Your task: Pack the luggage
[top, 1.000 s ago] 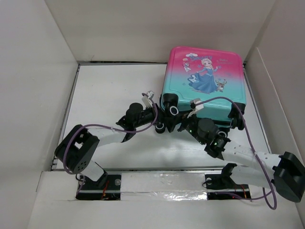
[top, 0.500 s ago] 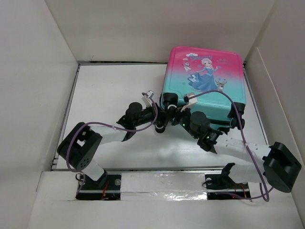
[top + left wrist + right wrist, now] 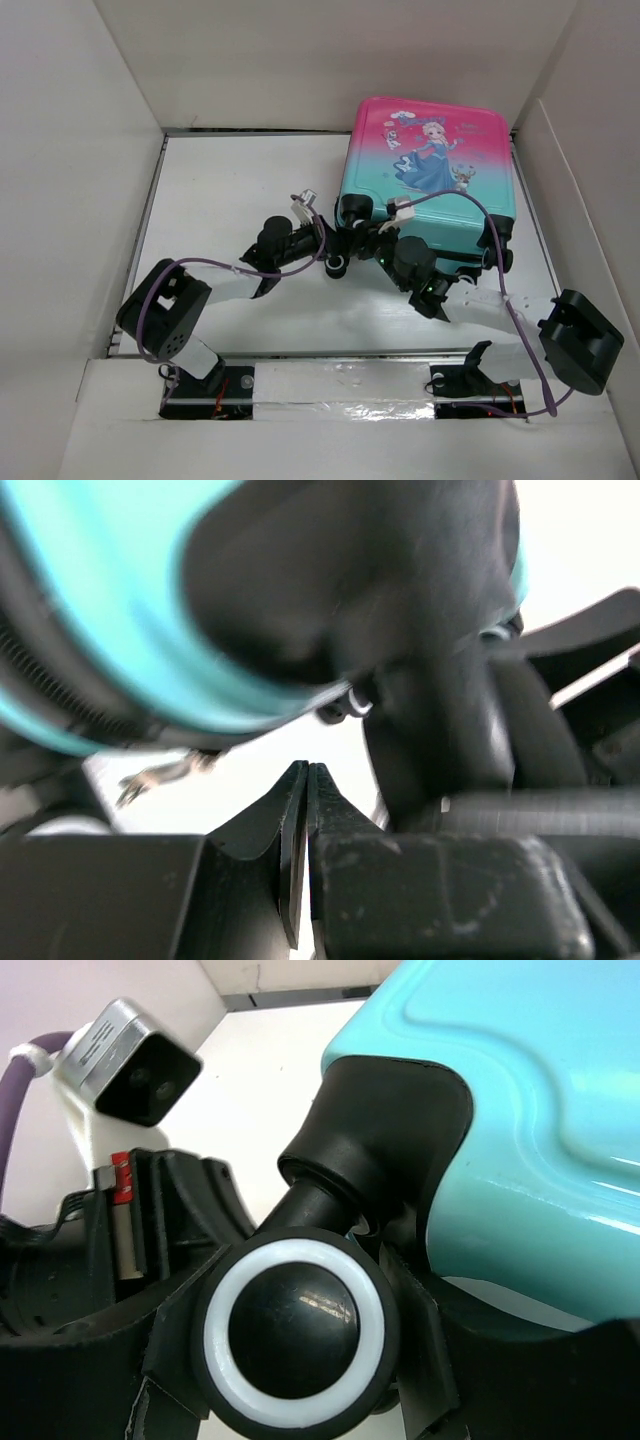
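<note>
From above, the luggage [image 3: 430, 170] lies flat and shut on the desk [image 3: 230, 180], its corner just ahead of the left tool [image 3: 328, 240] and right tool [image 3: 350, 258].

Left wrist: the left tool is clenched on nothing, with the teal shell above it.

Right wrist: the right tool is grasping the wheel [image 3: 293, 1332].

Seen from the left wrist, badly blurred: left gripper [image 3: 305, 780] soft-edged, teal shell of the luggage [image 3: 90, 630] just above it smeared; blown out to plain white beyond the fingertips; dim and murky on the black parts to its right. Seen from the right wrist, sharp close in; small highlights on the glossy wheel [image 3: 295, 1325] held in the right gripper [image 3: 292, 1370]; soft sheen on the teal ahead and to the right. Overhead, bright, even, diffuse; faint shadows; glare on the foil tape [image 3: 340, 385] well behind both grippers.
</note>
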Controlling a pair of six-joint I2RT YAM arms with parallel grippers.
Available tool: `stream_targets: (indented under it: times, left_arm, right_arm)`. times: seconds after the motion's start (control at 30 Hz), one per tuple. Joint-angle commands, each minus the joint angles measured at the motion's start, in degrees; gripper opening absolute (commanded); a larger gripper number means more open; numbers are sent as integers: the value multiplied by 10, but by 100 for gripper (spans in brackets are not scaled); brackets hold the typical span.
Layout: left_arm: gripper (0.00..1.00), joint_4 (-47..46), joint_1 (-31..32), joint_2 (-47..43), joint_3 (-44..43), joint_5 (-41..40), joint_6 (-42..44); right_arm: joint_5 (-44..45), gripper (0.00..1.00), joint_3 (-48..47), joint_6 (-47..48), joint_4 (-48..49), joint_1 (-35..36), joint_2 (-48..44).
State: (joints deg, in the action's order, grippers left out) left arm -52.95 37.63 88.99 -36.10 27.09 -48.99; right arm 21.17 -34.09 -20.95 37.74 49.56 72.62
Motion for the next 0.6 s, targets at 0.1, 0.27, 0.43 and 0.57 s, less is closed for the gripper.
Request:
stream_targets:
  times: [0.1, 0.27, 0.43, 0.57]
  left_arm:
    - [10, 57, -5, -97, 40, -69, 77]
    - [16, 91, 32, -116, 52, -170, 148]
    - [11, 59, 46, -87, 52, -181, 166]
    - [23, 29, 46, -74, 61, -190, 181]
  right_arm:
    - [77, 0, -1, 17, 51, -2, -24]
    - [41, 0, -15, 30, 29, -2, -31]
    - [16, 0, -36, 35, 18, -2, -28]
    - [9, 0, -41, 36, 8, -2, -30]
